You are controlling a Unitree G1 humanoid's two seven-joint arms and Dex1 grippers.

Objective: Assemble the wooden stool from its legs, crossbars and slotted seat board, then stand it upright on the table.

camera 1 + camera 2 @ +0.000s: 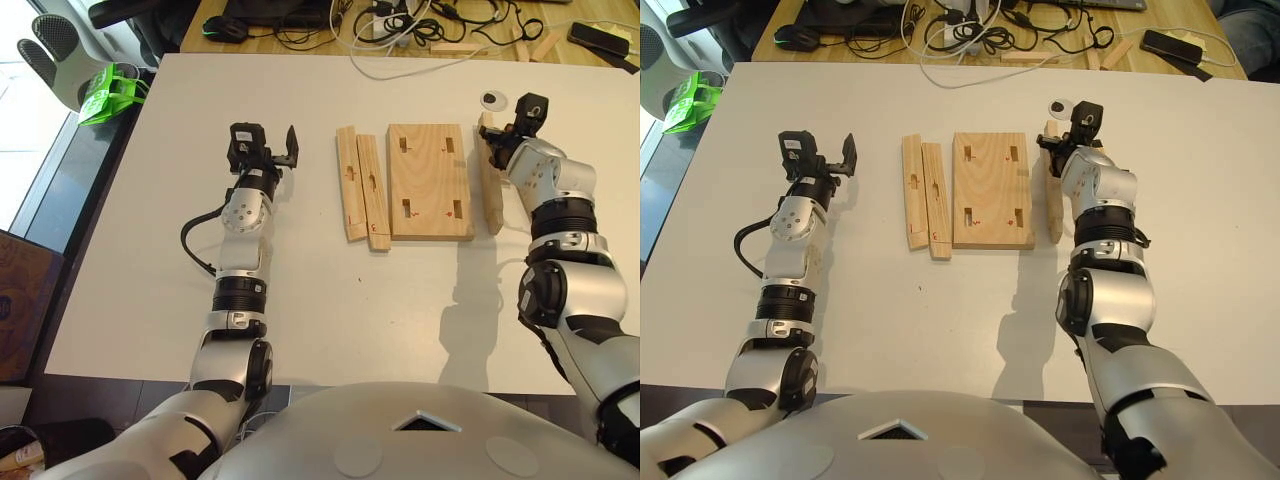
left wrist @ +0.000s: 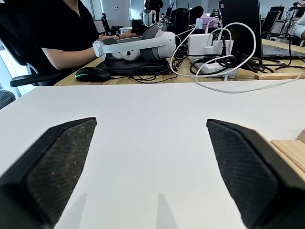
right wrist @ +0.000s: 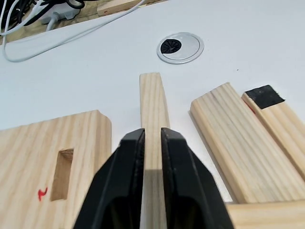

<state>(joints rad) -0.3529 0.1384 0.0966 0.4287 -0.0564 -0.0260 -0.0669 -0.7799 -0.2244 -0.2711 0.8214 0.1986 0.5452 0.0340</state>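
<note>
One seat board (image 1: 430, 180) with four slots (image 1: 402, 144), two slotted bars (image 1: 349, 185), (image 1: 373, 192), and at least three more wooden pieces (image 3: 153, 102), (image 3: 233, 138), (image 3: 281, 124).

- seat board (image 1: 430, 180), mid-frame, is showing pale pine grain with red marks;
- wooden slat (image 3: 153, 95) is showing pale inside the black right gripper (image 3: 153, 136);
- table (image 1: 150, 250) is showing white;
- bag (image 1: 110, 92), upper left, is showing green

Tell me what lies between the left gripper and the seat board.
Two wooden bars lie side by side between the left gripper and the seat board, nearer the board; the left eye view shows it.
</note>
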